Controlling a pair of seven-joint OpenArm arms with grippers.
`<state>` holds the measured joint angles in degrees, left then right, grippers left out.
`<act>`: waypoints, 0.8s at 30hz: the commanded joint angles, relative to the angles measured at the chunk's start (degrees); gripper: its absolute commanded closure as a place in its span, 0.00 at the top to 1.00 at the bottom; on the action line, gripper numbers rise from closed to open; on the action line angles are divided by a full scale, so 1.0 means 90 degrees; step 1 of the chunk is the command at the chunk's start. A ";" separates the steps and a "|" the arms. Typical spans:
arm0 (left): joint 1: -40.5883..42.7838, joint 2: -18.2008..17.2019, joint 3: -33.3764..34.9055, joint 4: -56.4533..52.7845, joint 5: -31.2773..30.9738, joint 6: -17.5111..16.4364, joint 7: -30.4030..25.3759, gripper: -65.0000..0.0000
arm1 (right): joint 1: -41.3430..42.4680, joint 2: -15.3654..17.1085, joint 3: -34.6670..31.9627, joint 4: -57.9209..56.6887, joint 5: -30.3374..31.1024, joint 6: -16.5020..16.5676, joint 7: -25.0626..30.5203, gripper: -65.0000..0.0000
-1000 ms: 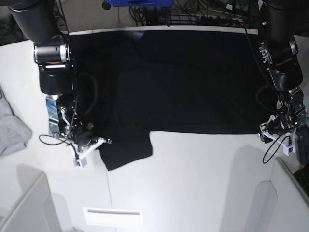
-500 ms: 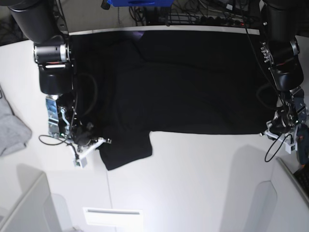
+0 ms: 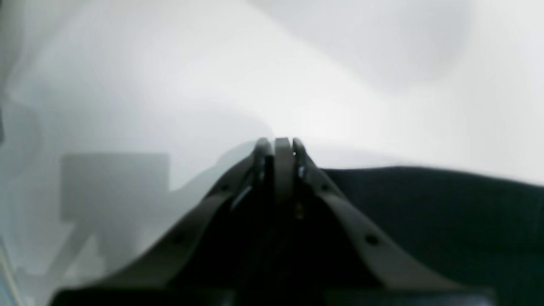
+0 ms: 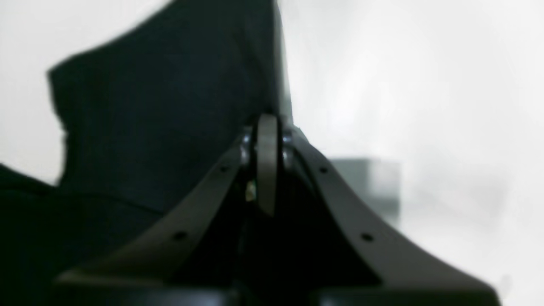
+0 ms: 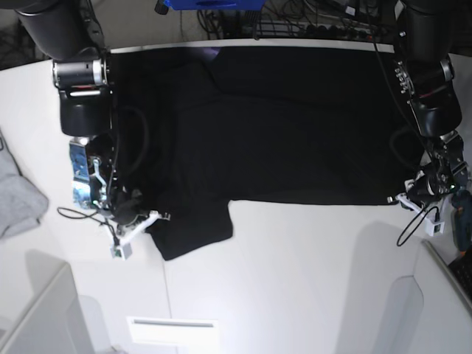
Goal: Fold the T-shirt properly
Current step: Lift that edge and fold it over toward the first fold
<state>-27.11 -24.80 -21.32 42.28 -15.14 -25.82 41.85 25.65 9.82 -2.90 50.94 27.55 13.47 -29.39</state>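
The black T-shirt (image 5: 280,125) lies spread flat on the white table (image 5: 295,280), with one sleeve (image 5: 193,232) sticking out toward the front left. My right gripper (image 5: 157,217) is shut at the sleeve's outer edge. In the right wrist view its closed fingertips (image 4: 266,131) meet the dark cloth (image 4: 161,106). My left gripper (image 5: 400,199) is shut at the shirt's front right hem corner. In the left wrist view its tips (image 3: 276,144) touch the black hem (image 3: 425,204). The pinched cloth itself is hidden between the jaws.
A light grey garment (image 5: 16,195) lies at the table's left edge. Cables and a blue object (image 5: 210,4) sit behind the table's far edge. A white panel (image 5: 171,330) lies at the front.
My left gripper has shifted slightly inward toward the shirt's hem corner. My right arm has moved slightly. The shirt's outline looks the same.
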 commanded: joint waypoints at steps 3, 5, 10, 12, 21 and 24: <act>-0.0030 -0.0121 -0.0117 0.0660 -0.0081 -0.0144 0.0122 0.00 | 0.0183 0.0056 0.0014 0.0431 0.0069 0.0022 0.0017 0.00; 0.0136 -0.0112 -0.0342 0.1119 -0.0081 -0.0144 0.0298 0.00 | 0.0144 0.0056 0.0014 0.0597 0.0069 0.0022 -0.0100 0.00; 0.0507 -0.0102 -0.0703 0.1900 -0.0091 -0.0164 0.0747 0.00 | -0.0090 0.0095 0.0014 0.1095 0.0069 0.0012 -0.0129 0.00; 0.0712 -0.0121 -0.0703 0.2096 -0.0091 -0.0173 0.0757 0.00 | -0.0266 0.0164 0.0014 0.1407 0.0069 -0.0066 -0.0129 0.00; 0.1474 -0.0102 -0.1299 0.2633 -0.0091 -0.0652 0.0767 0.00 | -0.1057 0.0339 0.0112 0.2667 0.0089 -0.0379 -0.0305 0.00; 0.1640 -0.0131 -0.1377 0.2779 -0.0218 -0.0662 0.0767 0.00 | -0.1253 0.0300 0.0532 0.2873 0.0089 -0.0379 -0.0432 0.00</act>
<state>-11.16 -24.77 -33.58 66.02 -16.12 -31.55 49.63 12.93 11.99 1.63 75.59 28.03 10.04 -34.41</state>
